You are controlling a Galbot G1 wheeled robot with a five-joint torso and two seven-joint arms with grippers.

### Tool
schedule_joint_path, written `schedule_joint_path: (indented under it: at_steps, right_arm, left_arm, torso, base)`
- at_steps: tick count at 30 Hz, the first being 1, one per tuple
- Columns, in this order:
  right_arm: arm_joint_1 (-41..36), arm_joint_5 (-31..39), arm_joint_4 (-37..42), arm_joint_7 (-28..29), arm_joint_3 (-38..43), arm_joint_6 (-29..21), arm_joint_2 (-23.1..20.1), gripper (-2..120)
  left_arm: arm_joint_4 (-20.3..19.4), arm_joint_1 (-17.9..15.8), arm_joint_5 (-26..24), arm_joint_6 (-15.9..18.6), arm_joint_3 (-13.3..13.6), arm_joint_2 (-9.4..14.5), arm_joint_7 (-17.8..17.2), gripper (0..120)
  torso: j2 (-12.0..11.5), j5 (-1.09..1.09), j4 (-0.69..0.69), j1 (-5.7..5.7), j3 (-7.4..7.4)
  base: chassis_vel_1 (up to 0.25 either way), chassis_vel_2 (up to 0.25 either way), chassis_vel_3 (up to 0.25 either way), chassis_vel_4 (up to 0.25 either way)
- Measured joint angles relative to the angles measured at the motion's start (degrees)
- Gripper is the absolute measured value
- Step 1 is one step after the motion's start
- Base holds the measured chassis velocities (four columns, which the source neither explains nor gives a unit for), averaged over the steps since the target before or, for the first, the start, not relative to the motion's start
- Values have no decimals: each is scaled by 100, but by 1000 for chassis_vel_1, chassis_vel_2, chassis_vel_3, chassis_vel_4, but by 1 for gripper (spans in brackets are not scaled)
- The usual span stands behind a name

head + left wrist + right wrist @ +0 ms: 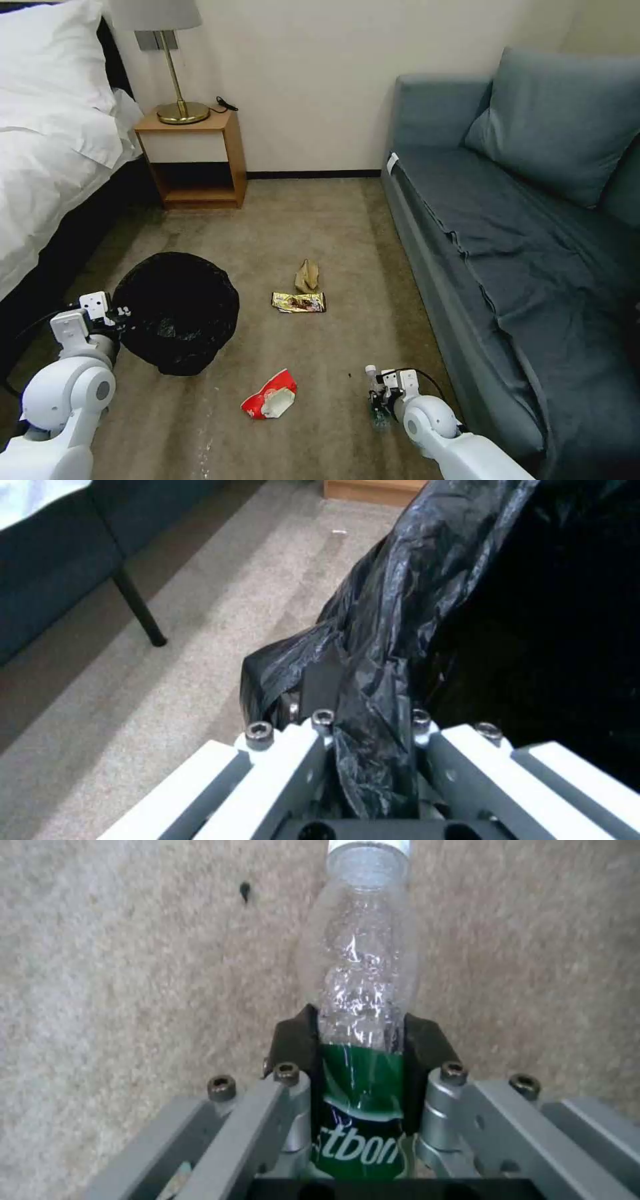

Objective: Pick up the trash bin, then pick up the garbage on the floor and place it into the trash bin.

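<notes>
- Sofa: takes up the 3 o'clock side of the head view. Its front edge runs close past the right arm and limits outward swing there.
- Bed: bounds the 9 to 10 o'clock side, with its dark base close behind the left arm. A nightstand with a lamp stands at 11 o'clock against the wall.
- Floor: an open carpet lane runs from 6 to 12 o'clock between bed and sofa. This is the best room for moving.
- Trash bin: at 8 o'clock, black liner over the rim, mouth open upward. The left tool is clamped on the liner at the rim. Whether the bin is clear of the carpet cannot be told.
- Bottle: at 5 o'clock near the sofa, clear with a green label, gripped at the label by the right tool, neck pointing away over the carpet.
- Snack packet: red and white, loose on the carpet at 6 o'clock, between the two arms.
- Gold wrapper: loose near centre, with the tan paper wad just beyond it toward 12 o'clock.
- Progress, as judged: bin secured, first piece in hand but not yet binned; three pieces left.
</notes>
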Motion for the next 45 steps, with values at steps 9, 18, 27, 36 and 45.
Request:
schedule_joint_path:
  at_steps: [9, 18, 27, 36, 45]
  right_arm:
    - [303, -117, 467, 69, -206, 810, -3, 19]
    - [1386, -378, 1161, 407, -1081, 1492, 175, 19]
    - [2999, -59, 1333, 819, -2298, 1986, 851, 19]
    - [3743, 267, 993, 1095, -3264, 2002, 1651, 19]
    - [3958, 61, 420, 1102, -3710, 2007, 2333, 19]
  left_arm:
    - [161, -99, 49, -31, 80, -54, 34, 1]
    - [256, -173, 66, -44, 71, -55, 48, 1]
    - [264, -237, 65, -47, 76, -100, 50, 1]
    - [275, -232, 115, -47, 69, -202, 51, 1]
    - [205, -236, 124, -61, 58, -382, 22, 1]
  torso:
    - [0, 0, -1, 0, 0]
    - [0, -1, -1, 0, 0]
    - [0, -2, 1, 0, 1]
    - [0, -2, 1, 0, 1]
    - [0, -1, 1, 0, 0]
  base:
    - [0, 0, 0, 0]
    - [0, 0, 0, 0]
    - [0, 0, 0, 0]
    - [0, 0, 0, 0]
    - [0, 0, 0, 0]
